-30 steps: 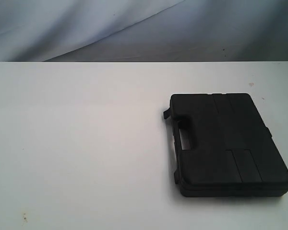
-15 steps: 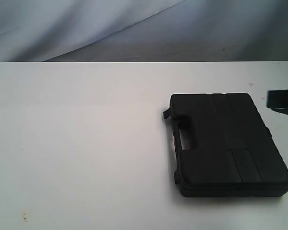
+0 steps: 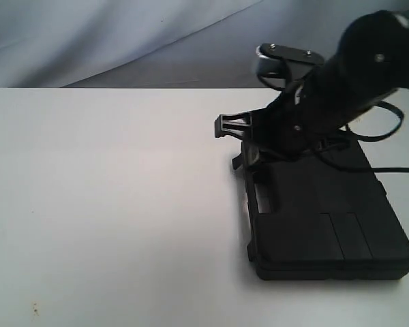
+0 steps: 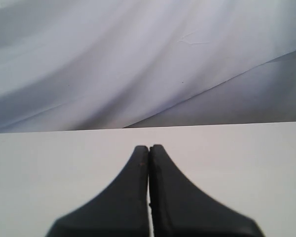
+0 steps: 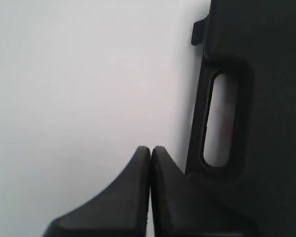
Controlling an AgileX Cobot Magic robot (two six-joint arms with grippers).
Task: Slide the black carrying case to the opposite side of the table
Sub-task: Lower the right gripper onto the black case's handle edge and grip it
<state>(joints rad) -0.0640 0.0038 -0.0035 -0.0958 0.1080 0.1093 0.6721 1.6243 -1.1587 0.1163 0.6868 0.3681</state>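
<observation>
The black case (image 3: 327, 231) lies flat on the right part of the white table (image 3: 109, 204), its slot handle (image 3: 262, 193) facing left. My right arm reaches in from the upper right over the case's far end. The right gripper (image 3: 225, 127) is shut and empty, just past the case's far left corner, above the table. In the right wrist view the shut gripper (image 5: 149, 149) sits beside the case (image 5: 266, 74), close to the handle slot (image 5: 219, 118). The left gripper (image 4: 149, 147) is shut and empty over bare table (image 4: 246, 158); it does not show in the exterior view.
A grey-blue cloth backdrop (image 3: 123, 41) hangs behind the table's far edge and also fills the upper left wrist view as cloth (image 4: 138, 59). A black cable (image 3: 395, 170) from the right arm trails over the case's right side. White tabletop stretches left of the case.
The right arm has swung in from the right edge, crossing over the case's far end to its far left corner. The case has not moved.
</observation>
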